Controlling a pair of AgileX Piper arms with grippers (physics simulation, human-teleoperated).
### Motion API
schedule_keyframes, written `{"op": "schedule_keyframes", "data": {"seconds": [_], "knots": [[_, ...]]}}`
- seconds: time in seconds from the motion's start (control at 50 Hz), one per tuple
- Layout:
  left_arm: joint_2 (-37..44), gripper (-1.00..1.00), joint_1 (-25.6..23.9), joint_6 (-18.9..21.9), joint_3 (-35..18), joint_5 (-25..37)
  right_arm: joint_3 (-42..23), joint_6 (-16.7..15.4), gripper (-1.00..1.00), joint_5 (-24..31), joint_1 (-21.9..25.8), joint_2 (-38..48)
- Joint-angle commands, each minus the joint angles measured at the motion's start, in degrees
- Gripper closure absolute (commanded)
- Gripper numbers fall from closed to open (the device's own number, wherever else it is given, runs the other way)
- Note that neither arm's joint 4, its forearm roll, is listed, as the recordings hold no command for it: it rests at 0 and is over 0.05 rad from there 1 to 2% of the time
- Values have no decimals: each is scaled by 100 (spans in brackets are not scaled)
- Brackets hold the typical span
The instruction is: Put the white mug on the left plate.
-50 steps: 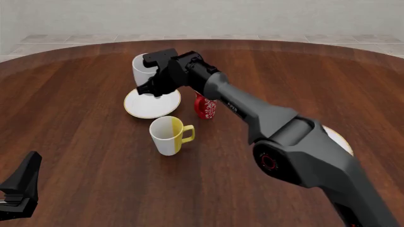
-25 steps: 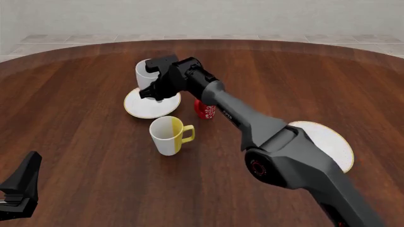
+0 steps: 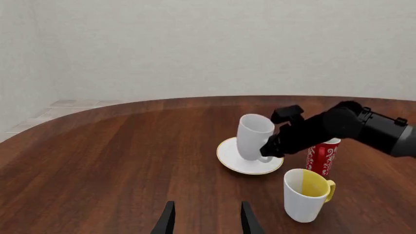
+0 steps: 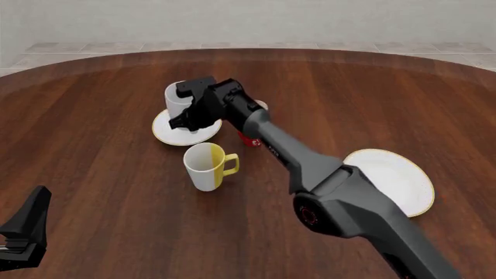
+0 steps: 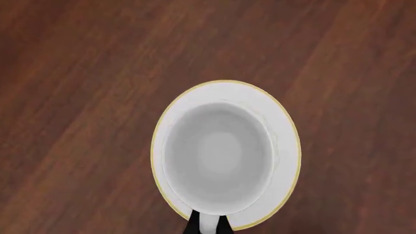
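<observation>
Handle-first is how the right gripper [image 4: 188,116] carries the white mug [image 3: 253,136], its fingers closed on the white handle on the mug's near side, which keeps the cup upright and its open mouth clear. In the right wrist view the mug's round interior sits centred inside the gold rim of the left plate [image 5: 283,146], with the two dark fingertips [image 5: 193,227] pinching the handle at the plate's edge. From the left wrist view the mug's base overlaps the plate, though whether it rests fully or hangs a hair above I cannot tell. The yellow-half mug [image 4: 205,167] and the red patterned mug [image 3: 323,155] stand nearby, apart from the plate. The left gripper [image 3: 206,220] waits low at the table's near side, fingers apart, holding nothing. Judged from this, perhaps a little lowering and then the release remain
</observation>
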Motion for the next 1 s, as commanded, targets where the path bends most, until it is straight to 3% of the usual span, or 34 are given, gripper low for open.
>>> {"op": "schedule_keyframes", "data": {"seconds": [0.02,1.0], "knots": [[-1,-100,0,0,0,0,-112,49,100,22,22,94],[0,-100,0,-1,0,0,-118,85,100,-25,30,274]]}}
